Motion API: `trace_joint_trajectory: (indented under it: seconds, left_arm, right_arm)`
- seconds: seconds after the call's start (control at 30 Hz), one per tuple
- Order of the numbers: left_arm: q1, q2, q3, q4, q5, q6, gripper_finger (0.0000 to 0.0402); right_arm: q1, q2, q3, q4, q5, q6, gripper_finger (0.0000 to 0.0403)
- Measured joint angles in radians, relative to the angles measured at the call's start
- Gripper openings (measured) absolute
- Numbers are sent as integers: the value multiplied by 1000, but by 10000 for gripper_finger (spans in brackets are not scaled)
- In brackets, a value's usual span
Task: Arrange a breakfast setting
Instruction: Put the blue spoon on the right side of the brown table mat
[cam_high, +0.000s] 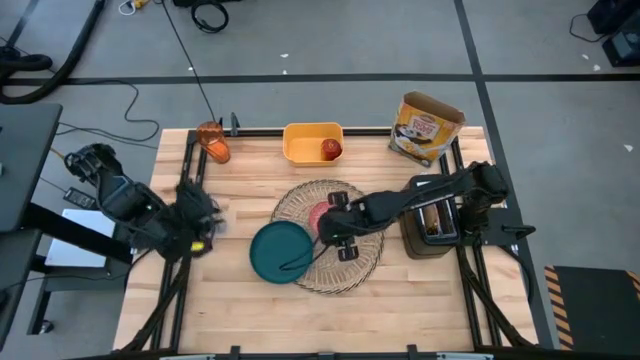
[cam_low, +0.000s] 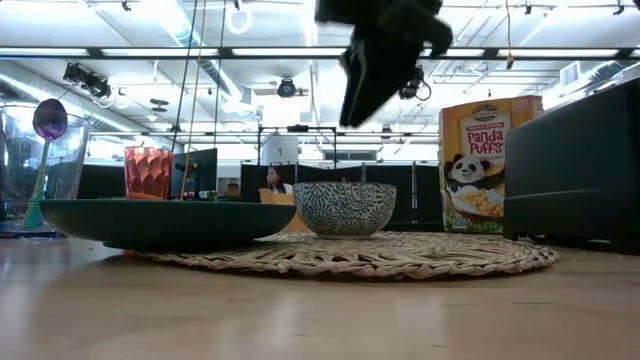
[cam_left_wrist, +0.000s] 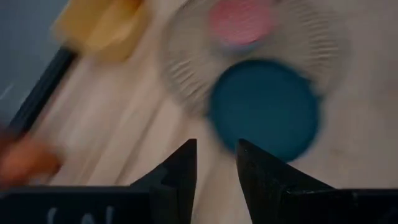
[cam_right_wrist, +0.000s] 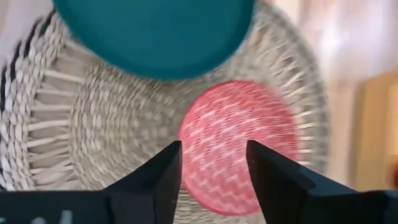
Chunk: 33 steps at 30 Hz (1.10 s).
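My right gripper (cam_right_wrist: 213, 165) fingers apart above pink bowl (cam_right_wrist: 237, 144), bowl on placemat (cam_high: 330, 236), teal plate (cam_high: 281, 252) alongside, my left gripper (cam_left_wrist: 216, 163) fingers apart, empty, at the left table edge

Evenly bright under overhead ceiling strip lights (cam_low: 300, 52), faint shadows on the table (cam_high: 420, 300); both wrist views smeared by motion blur, pink bowl (cam_right_wrist: 239, 146) and teal plate (cam_left_wrist: 266, 109) soft-edged.

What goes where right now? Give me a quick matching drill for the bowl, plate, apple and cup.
Things:
1. pink bowl
2. teal plate
3. red apple
4. orange cup

Places:
A. far left corner of the table
B. inside the yellow tub
C. on the woven placemat, under the right gripper
D. overlapping the placemat's left edge

Pairs: 1-C, 2-D, 3-B, 4-A
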Motion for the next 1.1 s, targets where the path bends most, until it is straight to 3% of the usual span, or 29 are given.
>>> trace_joint_trajectory:
  seconds: [0.07,0.23,0.57,0.77,1.1]
  left_arm:
    - [35,-14,-22,-67,-3,-118,119]
    - [112,-91,-136,-63,1,-105,119]
    - [298,-174,-298,-65,-19,83,119]
    - [417,-245,-337,-65,136,179,119]
    - [472,-329,-433,-65,189,252,119]
  right_arm:
    - [16,-34,1,2,17,15,202]
    - [61,-71,2,2,43,55,207]
    - [118,-77,1,-8,58,127,206]
    - [130,-77,1,-14,58,188,205]
    - [130,-77,1,-14,61,228,205]
